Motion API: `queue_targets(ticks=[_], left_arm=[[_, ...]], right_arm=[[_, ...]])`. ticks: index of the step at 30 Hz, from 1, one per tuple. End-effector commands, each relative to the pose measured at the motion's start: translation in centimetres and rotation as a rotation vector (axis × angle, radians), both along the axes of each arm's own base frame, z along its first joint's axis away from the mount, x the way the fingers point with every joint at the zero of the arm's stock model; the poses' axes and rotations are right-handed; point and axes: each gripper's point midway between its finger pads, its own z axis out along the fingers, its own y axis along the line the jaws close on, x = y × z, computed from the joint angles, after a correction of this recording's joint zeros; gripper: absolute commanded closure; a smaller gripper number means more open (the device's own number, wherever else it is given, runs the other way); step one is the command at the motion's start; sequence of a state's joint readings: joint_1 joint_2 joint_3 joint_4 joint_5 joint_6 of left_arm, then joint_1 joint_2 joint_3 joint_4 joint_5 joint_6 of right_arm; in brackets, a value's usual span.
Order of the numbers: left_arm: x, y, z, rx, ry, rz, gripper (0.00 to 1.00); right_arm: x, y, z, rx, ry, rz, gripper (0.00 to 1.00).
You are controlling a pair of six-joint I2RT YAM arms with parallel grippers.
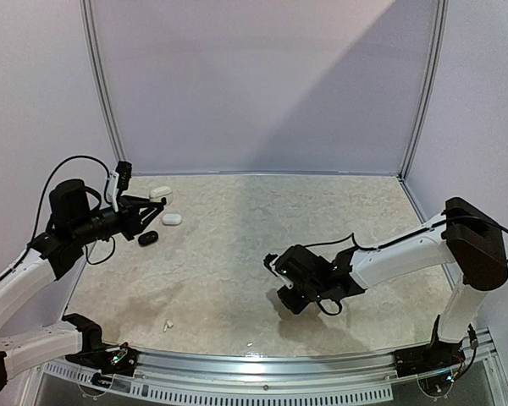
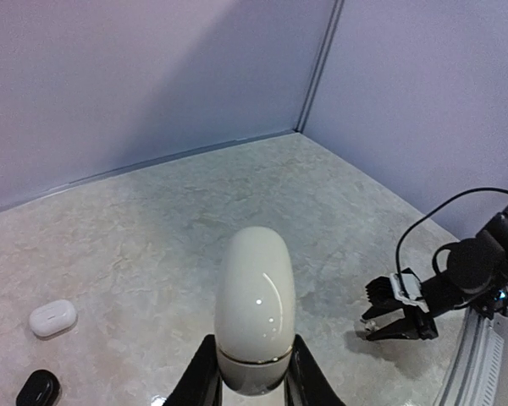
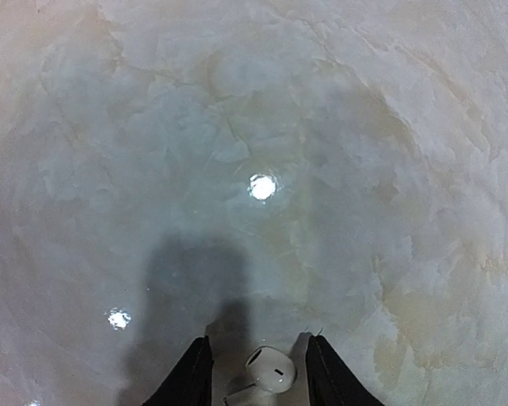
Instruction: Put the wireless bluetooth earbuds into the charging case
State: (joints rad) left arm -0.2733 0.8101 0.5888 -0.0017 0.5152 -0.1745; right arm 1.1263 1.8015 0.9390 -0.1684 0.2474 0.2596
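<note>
Earbud (image 3: 269, 370) between right end effector's (image 3: 258, 341) fingers (image 3: 192, 376)

Mid-table surface (image 1: 237, 245) is lying open; far-right corner likewise. Far-left zone is being crowded: left gripper (image 2: 252, 347) is clamping a white case (image 2: 256, 296), w/ a second white case (image 2: 52, 318) and a black case (image 2: 38, 389) sitting just beside it. Loose earbud (image 1: 165, 323) is lying by near-left edge. Right gripper (image 3: 258, 342) is occupying near-right area, low over the top. Walls (image 1: 254, 85) are closing three sides.
</note>
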Motion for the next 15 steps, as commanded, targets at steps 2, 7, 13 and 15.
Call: queue_targets(ticks=[2,7,13,15], left_arm=[[-2.7,-2.4,-0.5,-0.005,-0.022,-0.223,1.00],[-4.3,-3.4,-0.5,0.012,-0.055,-0.328,1.00],[-5.9,-4.4,0.0,0.011,-0.094,-0.429,1.00],[-6.5,-4.7,0.3,0.004,-0.105,-0.466,1.00]], right_arm=[[-0.7,0.7,0.7,-0.025,0.040,0.048,0.55],[0.1,3.1,4.3,0.019,0.007,0.096,0.41],[1.8,6.4,12.4,0.141,-0.099,0.158,0.33],[1.5,8.2,16.8,0.250,-0.121,0.230,0.31]])
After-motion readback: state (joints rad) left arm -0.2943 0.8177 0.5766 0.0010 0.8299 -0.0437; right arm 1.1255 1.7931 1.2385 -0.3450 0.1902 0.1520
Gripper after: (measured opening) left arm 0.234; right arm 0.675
